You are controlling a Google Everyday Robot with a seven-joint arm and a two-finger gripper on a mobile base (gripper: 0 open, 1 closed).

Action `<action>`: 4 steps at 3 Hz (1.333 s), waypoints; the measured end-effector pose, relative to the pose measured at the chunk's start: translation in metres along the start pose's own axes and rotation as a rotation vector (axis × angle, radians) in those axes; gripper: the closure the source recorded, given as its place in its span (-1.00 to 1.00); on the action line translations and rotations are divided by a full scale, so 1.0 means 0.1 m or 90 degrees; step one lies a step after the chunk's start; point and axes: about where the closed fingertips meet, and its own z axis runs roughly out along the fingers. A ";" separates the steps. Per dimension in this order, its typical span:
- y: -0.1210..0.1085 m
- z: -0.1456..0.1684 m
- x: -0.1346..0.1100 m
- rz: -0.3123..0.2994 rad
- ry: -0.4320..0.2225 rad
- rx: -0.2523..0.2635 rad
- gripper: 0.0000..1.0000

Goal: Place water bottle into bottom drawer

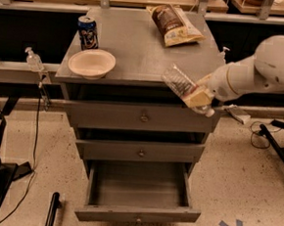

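The water bottle [179, 85], clear ribbed plastic with a pale label, is held tilted in front of the cabinet's right front corner, base up-left, cap end down-right. My gripper [200, 97] is shut on the water bottle near its label end, coming in from the right on a white arm [263, 68]. The bottom drawer [138, 189] of the grey cabinet is pulled open below, its tray bare. The bottle hangs level with the cabinet top's front edge, well above the right end of the open drawer.
On the cabinet top [137, 46] stand a blue drink can [88, 32], a white bowl [91, 63] and a snack bag [173, 24]. A pump-top bottle [33, 60] sits on the left ledge. Cables and a black stand [277, 145] lie on the floor at right.
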 end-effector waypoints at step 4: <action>0.42 0.27 0.35 -0.159 -0.074 -0.121 1.00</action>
